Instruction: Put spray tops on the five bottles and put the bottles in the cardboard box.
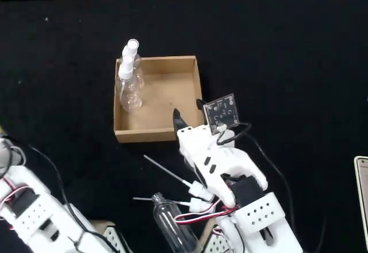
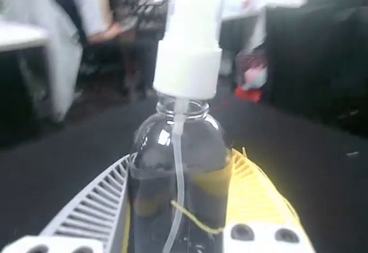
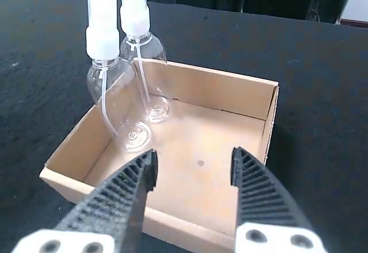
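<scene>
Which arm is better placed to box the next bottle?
Left. The left gripper holds a bottle with a spray top on its neck. The right gripper hangs open and empty at the box.

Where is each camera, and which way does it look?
High view: fixed overhead, looking down at table, cardboard box, both arms.
Left wrist view: on left arm, facing the room; left tool grips a topped bottle.
Right wrist view: on right arm, looking into the box past the open right tool.
Shared: high and right wrist views show the box and two capped bottles.
</scene>
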